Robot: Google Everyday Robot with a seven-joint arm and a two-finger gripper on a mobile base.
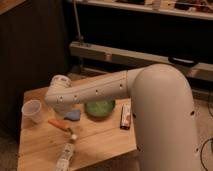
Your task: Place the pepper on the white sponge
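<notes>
Slim, tapered orange pepper (60, 124) near the gripper (63, 107)

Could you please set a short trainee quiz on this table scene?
1. True or false: the pepper lies on the sponge.
2. Which is nearest the cup? A plate, B pepper, C bottle.
3. Fill in: the gripper, at the arm's end, hangs over the table's ____ half as pictured.
Key: 1 false, the pepper lies on the table in front of the sponge; 2 B; 3 left.
</notes>
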